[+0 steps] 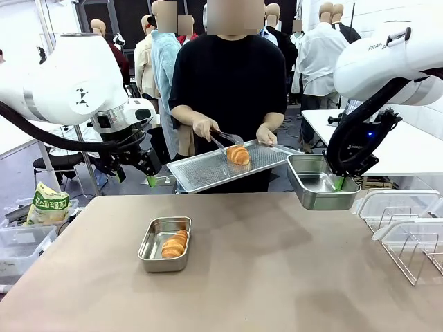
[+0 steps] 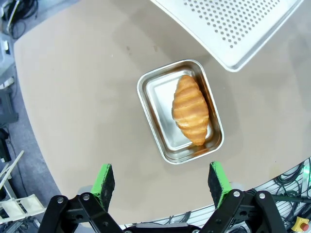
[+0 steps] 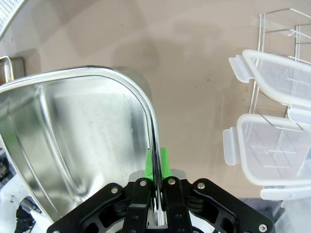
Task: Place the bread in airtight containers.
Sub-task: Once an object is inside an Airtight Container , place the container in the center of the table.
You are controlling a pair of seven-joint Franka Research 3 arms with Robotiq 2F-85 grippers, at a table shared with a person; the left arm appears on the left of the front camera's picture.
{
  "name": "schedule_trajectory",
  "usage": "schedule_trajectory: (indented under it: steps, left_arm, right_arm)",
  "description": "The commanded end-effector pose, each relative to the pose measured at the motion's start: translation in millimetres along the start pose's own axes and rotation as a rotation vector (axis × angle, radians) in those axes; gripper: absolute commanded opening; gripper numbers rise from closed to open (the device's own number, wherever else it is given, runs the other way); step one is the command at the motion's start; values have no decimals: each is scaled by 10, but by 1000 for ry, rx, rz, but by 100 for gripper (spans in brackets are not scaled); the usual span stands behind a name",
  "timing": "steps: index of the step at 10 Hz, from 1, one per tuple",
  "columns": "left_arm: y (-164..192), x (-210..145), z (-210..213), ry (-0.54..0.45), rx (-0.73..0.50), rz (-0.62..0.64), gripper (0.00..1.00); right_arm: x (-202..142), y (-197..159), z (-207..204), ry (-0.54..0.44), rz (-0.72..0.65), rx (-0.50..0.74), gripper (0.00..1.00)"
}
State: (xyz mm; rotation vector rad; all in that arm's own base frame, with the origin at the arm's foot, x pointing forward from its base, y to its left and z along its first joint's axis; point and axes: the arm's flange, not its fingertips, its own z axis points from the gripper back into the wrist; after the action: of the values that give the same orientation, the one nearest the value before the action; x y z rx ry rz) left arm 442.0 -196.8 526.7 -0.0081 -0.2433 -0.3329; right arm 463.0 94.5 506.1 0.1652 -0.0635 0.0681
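A steel tin [image 1: 154, 247] sits on the brown table, left of the middle, with one croissant [image 1: 175, 243] lying in it. The left wrist view looks down on that tin [image 2: 160, 97] and its bread [image 2: 190, 109]. My left gripper [image 1: 149, 178] hovers open above the table's far left; its jaws [image 2: 163, 179] stand wide with nothing between them. My right gripper [image 1: 338, 183] is shut on the rim of a second, empty tin [image 1: 315, 183], held up at the far right. In its wrist view the right gripper [image 3: 156, 167] pinches that tin's [image 3: 73, 131] wall. A person holds a second croissant [image 1: 238, 155] on a perforated tray [image 1: 201, 173], with tongs [image 1: 223, 140] over it.
Clear plastic lids [image 1: 391, 207] rest on a wire rack [image 1: 415, 252] at the table's right edge, and they show too in the right wrist view [image 3: 272, 150]. A snack bag [image 1: 47, 204] and clear tubs [image 1: 21, 245] stand off the table's left side. The tray's corner [image 2: 233, 29] overhangs the table.
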Motion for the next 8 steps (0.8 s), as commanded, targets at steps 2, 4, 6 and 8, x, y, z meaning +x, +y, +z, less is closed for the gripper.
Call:
schedule_trajectory:
  steps: [2, 4, 6, 8]
  left_arm:
    - [0, 8, 5, 4, 25, 17, 100]
    - [0, 8, 5, 4, 25, 17, 100]
    - [0, 8, 5, 4, 25, 17, 100]
    - [0, 8, 5, 4, 25, 17, 100]
  right_arm:
    - [-24, -4, 7, -5, -2, -1, 0]
    - [-24, -4, 7, -5, -2, -1, 0]
    - [-24, -4, 7, -5, -2, -1, 0]
    - [-24, -4, 7, -5, -2, -1, 0]
